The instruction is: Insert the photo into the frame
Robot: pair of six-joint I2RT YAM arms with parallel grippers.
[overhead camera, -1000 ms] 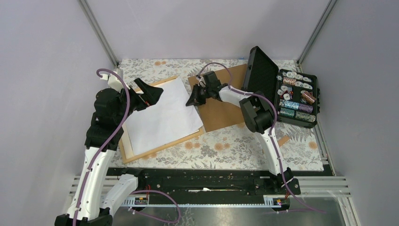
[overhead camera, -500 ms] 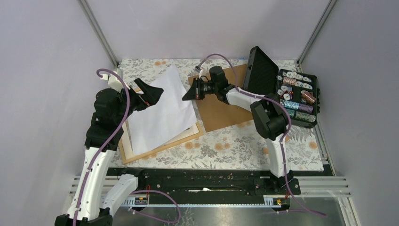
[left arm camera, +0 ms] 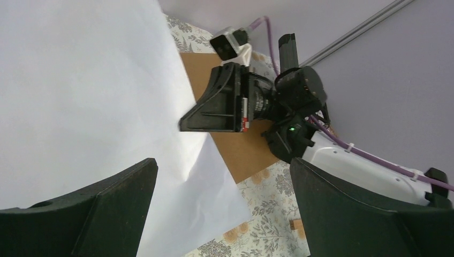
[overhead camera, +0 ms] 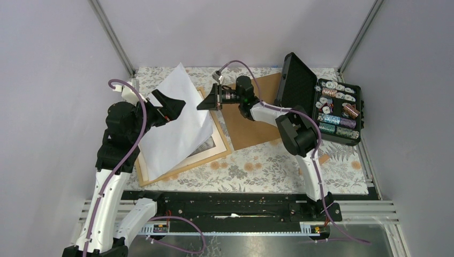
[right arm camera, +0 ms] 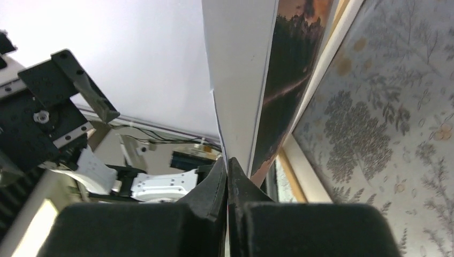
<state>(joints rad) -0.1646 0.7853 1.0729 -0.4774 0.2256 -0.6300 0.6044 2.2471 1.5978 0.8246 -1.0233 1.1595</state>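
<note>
**A:** So where was the photo (overhead camera: 172, 128) at that point?

**B:** Tipped up over the frame (overhead camera: 187, 167) — white back facing up, sunset side turned down toward it, low edge resting on the frame's left side. The right gripper (overhead camera: 200, 106) was clamped tight on the photo's raised right edge. The left gripper (overhead camera: 170, 105) hung over the white back, jaws wide apart, holding nothing.

**A:** Any writing you could read?

**B:** Only the chips (overhead camera: 336, 110) in the black case (overhead camera: 297, 80) had markings — too small to make out.
</note>
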